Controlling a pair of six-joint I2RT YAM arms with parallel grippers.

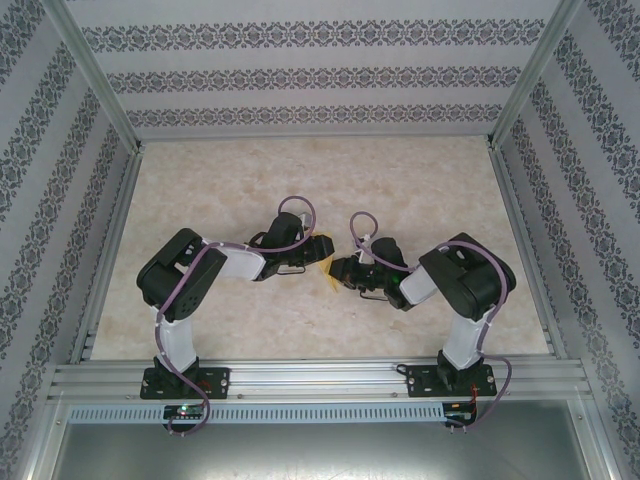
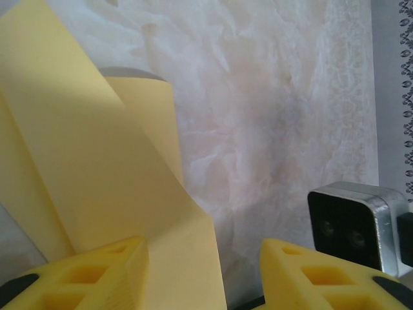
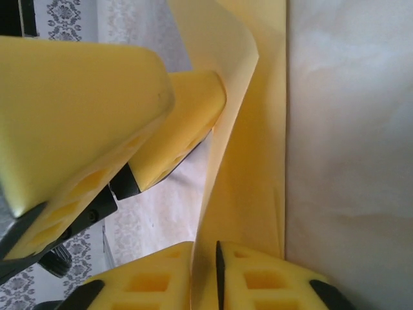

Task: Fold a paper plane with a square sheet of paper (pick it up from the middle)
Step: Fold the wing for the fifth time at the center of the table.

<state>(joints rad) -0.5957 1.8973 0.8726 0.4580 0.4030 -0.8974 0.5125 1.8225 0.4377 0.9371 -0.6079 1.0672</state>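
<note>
Right gripper [image 3: 205, 248] seems slightly open around the folded sheet of paper [image 2: 97, 148]; left gripper [image 2: 203, 252] stands apart, one finger touching it.

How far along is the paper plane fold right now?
Done: the sheet of paper is folded over at least once, its layers overlapping. In hand: the right gripper has it between its slightly open fingers, and the left gripper stands open beside it. Still to do: no pointed dart with a centre crease shows yet.
</note>
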